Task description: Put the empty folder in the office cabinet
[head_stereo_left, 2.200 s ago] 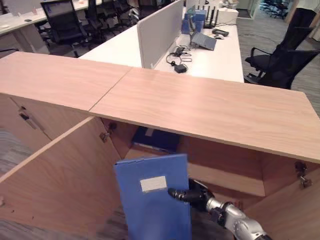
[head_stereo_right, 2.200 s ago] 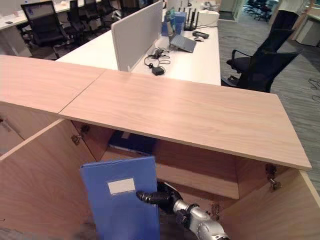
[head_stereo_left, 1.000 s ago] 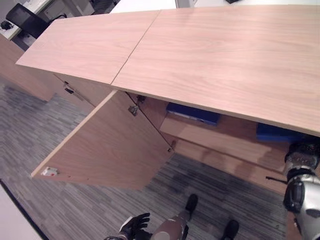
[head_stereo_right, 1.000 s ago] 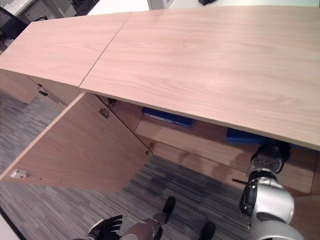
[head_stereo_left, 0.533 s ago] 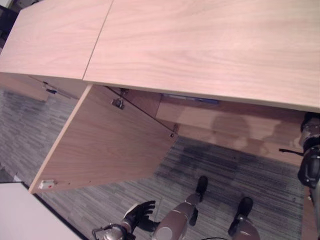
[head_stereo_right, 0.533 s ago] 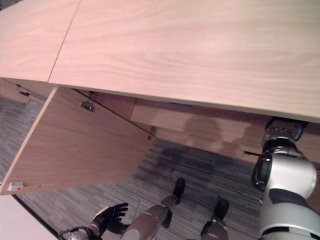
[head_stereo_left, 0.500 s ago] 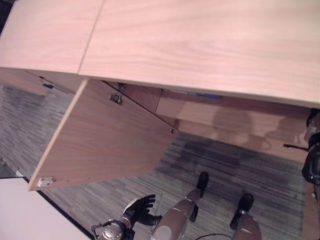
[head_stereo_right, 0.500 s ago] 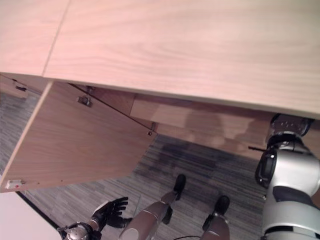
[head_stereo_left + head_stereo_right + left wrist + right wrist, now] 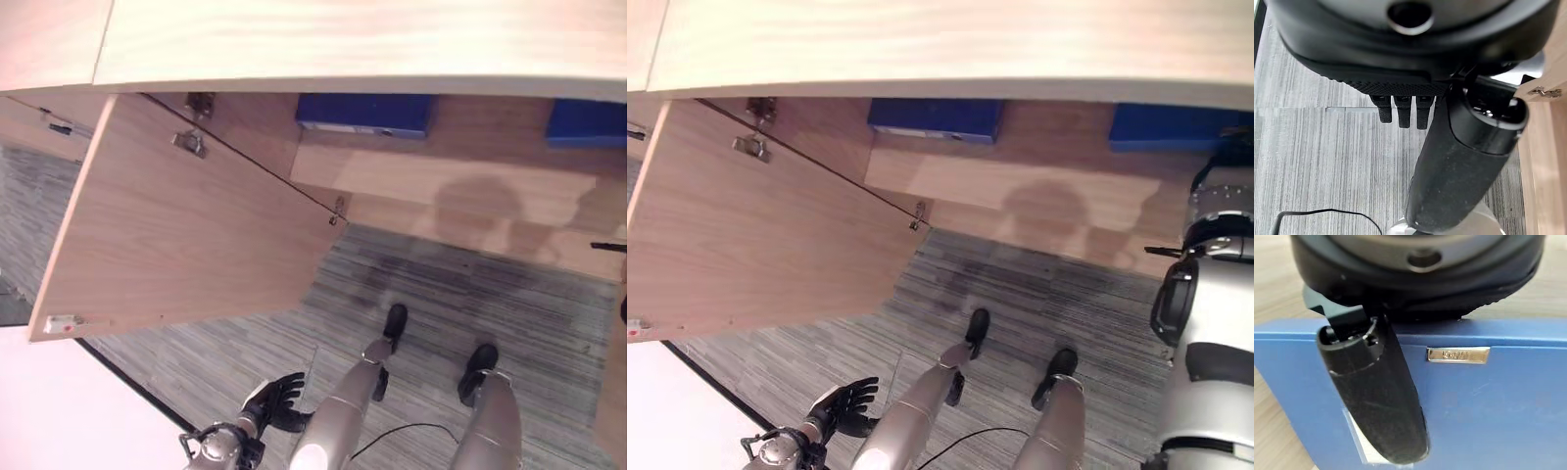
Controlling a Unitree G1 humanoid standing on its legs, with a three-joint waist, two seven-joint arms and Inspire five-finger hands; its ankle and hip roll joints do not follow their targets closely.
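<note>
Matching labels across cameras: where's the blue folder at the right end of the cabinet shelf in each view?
Left eye view: folder at the upper right edge, on the shelf.
Right eye view: upper right.
Right wrist view: close up, across the frame.
Shared landmark: second blue folder, further left on the shelf.

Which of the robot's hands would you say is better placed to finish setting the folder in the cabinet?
The right hand: its thumb lies on the blue folder at the cabinet shelf. The left hand hangs open over the carpet.

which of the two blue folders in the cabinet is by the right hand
The blue folder at the cabinet's right end, beside the right hand; the other folder lies further left, near the open door.
</note>
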